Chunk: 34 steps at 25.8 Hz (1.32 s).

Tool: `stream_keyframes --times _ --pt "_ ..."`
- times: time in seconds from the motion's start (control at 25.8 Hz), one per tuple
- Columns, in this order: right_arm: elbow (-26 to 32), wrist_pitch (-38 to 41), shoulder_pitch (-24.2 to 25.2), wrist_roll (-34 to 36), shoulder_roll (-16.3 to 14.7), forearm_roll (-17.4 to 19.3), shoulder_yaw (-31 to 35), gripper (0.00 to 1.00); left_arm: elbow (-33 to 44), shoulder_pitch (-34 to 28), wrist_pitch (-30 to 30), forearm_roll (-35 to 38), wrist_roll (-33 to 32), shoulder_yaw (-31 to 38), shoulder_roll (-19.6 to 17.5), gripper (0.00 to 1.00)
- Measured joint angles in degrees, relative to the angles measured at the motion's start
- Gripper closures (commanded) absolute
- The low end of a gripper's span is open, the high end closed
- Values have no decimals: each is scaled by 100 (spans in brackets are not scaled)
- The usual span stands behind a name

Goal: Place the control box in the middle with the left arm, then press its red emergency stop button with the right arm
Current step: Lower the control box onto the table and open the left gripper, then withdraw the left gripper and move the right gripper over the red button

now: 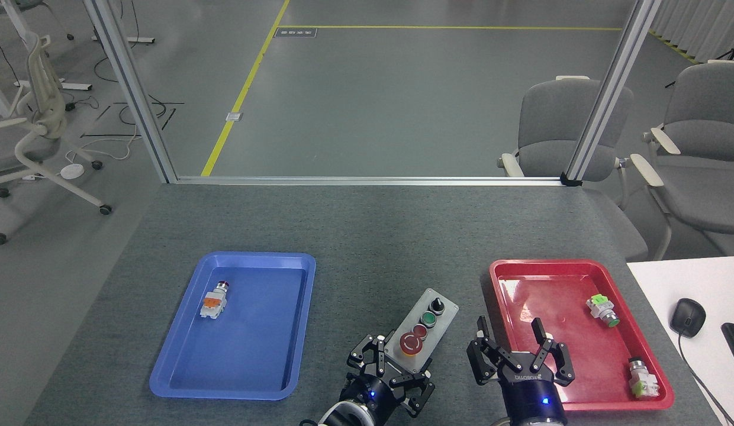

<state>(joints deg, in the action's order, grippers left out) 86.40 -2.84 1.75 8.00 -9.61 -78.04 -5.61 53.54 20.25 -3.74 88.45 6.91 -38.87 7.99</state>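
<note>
Control box [422, 330]: light-grey, four controls aligned

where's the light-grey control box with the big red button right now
In the head view, the light-grey control box sits low centre between the blue tray and red tray, in the left gripper.

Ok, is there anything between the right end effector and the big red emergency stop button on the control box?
Nothing visible. The right end effector, open, sits just right of the control box, with only bare tabletop between it and the emergency stop button. The left end effector grips the box's near end.
</note>
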Motion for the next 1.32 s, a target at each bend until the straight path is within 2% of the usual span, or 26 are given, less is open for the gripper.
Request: stream_keyframes --times 0.08,0.16,0.19,0.27,0.31,0.35,0.66,0.74,0.81,0.97,1.12,1.2,1.32 --pt "0 0 0 -1 9 0 0 2 -29 -1 -2 -4 -5 -23 1 59" --pt "0 0 0 -4 18 0 0 2 -43 0 -85 -8 -5 -35 0 38" --pt "0 0 0 -7 21 0 -1 2 -46 -1 -122 -9 -5 -44 0 30" --pt "0 -2 0 -17 21 -1 -3 2 -45 0 -156 -8 -6 -57 1 23" --pt "0 -21 0 -26 22 -1 -10 2 -44 0 -179 -8 -6 -62 1 11" --pt "1 -48 0 -29 25 0 -21 2 -43 0 -209 -7 -6 -63 0 5" --pt "18 -274 -9 -125 66 0 -129 2 62 -33 -189 -8 21 -72 -16 1" --pt "37 -282 -11 -226 78 -1 -136 2 260 -62 -163 -11 17 -53 -127 1" --pt "54 -283 -15 -314 82 -9 -140 2 626 -182 -45 -27 17 -23 -468 1" --pt "80 -185 -33 -393 63 -44 -143 2 1757 -674 323 -240 -12 204 -1536 1" --pt "85 -89 -80 -408 50 -59 -157 3 2792 -1397 962 -686 14 937 -2542 1" --pt "85 -63 -88 -412 51 -68 -180 8 3169 -1743 1406 -861 19 1589 -2794 1" --pt "84 22 -95 -415 58 -79 -214 24 3474 -2066 2054 -1056 30 2828 -2932 1"
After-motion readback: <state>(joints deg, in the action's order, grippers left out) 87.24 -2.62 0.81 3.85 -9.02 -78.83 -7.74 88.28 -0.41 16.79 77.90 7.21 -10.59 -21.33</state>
